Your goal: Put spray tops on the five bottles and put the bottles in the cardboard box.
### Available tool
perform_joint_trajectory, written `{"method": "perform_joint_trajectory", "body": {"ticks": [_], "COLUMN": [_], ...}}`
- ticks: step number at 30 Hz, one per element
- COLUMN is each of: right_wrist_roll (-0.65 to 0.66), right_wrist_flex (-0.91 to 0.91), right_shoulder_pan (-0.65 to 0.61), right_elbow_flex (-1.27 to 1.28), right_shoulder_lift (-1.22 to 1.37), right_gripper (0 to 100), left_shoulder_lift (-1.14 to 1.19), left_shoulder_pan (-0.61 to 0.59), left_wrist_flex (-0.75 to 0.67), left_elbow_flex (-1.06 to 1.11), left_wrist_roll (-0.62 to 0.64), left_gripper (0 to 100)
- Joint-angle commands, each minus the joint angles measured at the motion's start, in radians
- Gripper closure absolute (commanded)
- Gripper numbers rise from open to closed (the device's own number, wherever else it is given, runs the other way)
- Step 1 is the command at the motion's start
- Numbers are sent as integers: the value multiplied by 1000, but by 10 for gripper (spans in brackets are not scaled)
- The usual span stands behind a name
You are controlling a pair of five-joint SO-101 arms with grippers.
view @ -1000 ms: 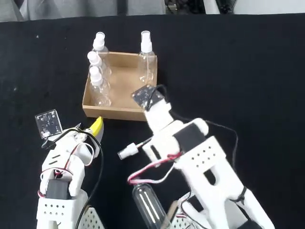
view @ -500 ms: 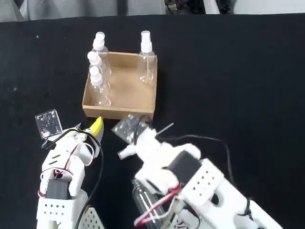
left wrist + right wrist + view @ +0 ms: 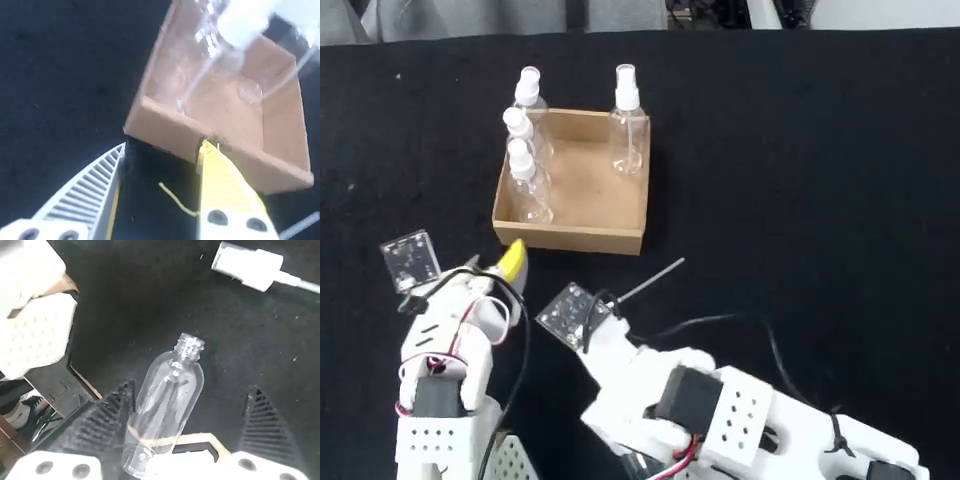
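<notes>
Found right pincer [image 3: 191,390] spread wide, gripping nothing. Logged uncapped bottle [image 3: 167,405] lying on black bench [image 3: 125,300] between its jaws, neck pointing away from the wrist. Noted loose spray top [image 3: 247,265] on its side beyond the neck, apart from it. Found left pincer [image 3: 164,147] parted and empty, yellow fingertip right at near wall of cardboard box [image 3: 225,155]. Counted four capped bottles [image 3: 525,175] upright in box, beyond that pincer.

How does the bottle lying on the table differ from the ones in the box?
The lying bottle has a bare threaded neck; the boxed bottles wear white spray tops. It lies on its side on the table; they stand upright in the cardboard box. All are clear.
</notes>
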Motion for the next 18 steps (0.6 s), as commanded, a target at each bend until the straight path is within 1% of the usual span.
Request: {"method": "perform_joint_trajectory", "body": {"ticks": [1, 8, 14, 18], "right_wrist_roll": [-21, -17, -21, -21], "right_wrist_flex": [-44, -150, -155, -157], "right_shoulder_pan": [-29, -29, -97, -101], "right_elbow_flex": [7, 82, 87, 104], "right_shoulder_lift": [-24, -22, -21, -19], "right_gripper": [698, 698, 698, 698], "left_shoulder_lift": [-8, -8, -8, -8], "left_shoulder_pan": [-67, -79, -74, -73], "left_wrist_flex": [-48, -49, -48, -48], "left_elbow_flex": [22, 22, 22, 22], "left_wrist_roll": [-6, -6, -6, -6], "left_gripper": [788, 788, 788, 788]}}
